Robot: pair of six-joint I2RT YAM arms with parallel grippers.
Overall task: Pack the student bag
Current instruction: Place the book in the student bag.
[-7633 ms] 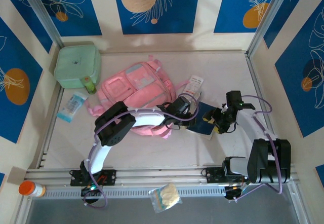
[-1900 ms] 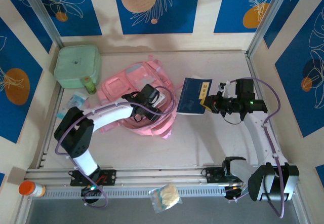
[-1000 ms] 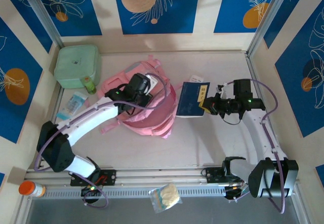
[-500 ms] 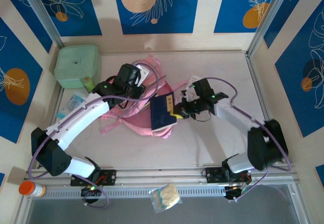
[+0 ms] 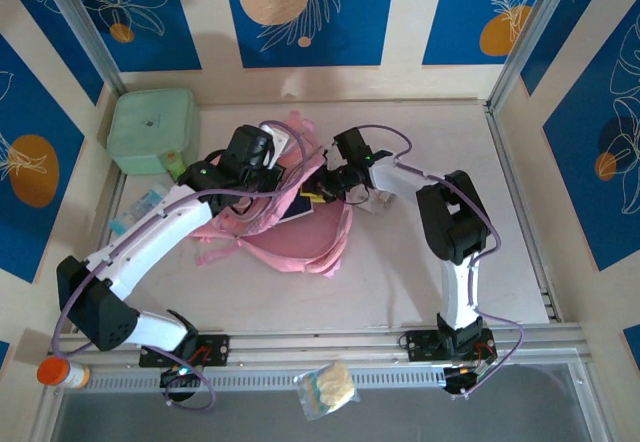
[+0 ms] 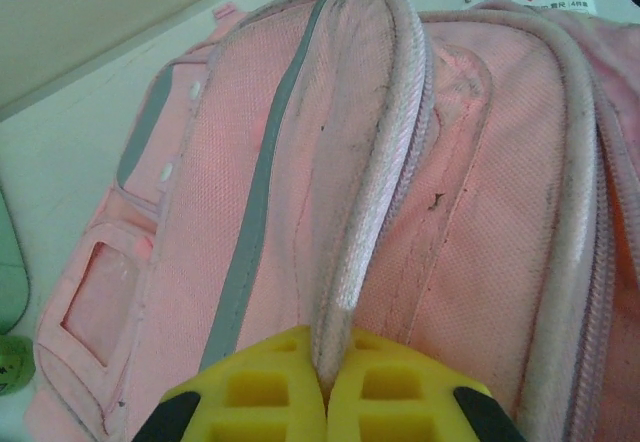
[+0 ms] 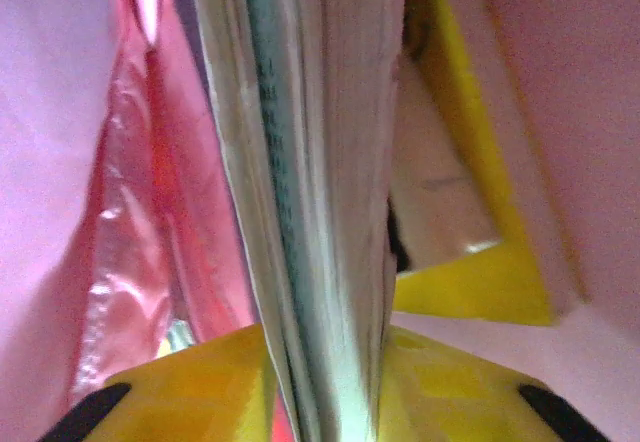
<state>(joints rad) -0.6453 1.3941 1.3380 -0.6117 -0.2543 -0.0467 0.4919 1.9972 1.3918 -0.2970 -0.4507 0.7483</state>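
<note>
The left hand point(image 6: 325, 367) was clenched on the piped rim of the student bag point(image 5: 275, 234). The right hand point(image 5: 330, 184) straddled a book point(image 7: 310, 162) inside it; I cannot tell if it gripped.

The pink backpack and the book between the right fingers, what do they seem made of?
The student bag looks like soft woven fabric, matte: visible weave, stitching, corded piping. The book looks like paper: thin layered page edges.

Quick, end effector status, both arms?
Left end effector: closed on a piped rim of the student bag.
Right end effector: book between its fingers; gripped or released cannot be told.
</note>
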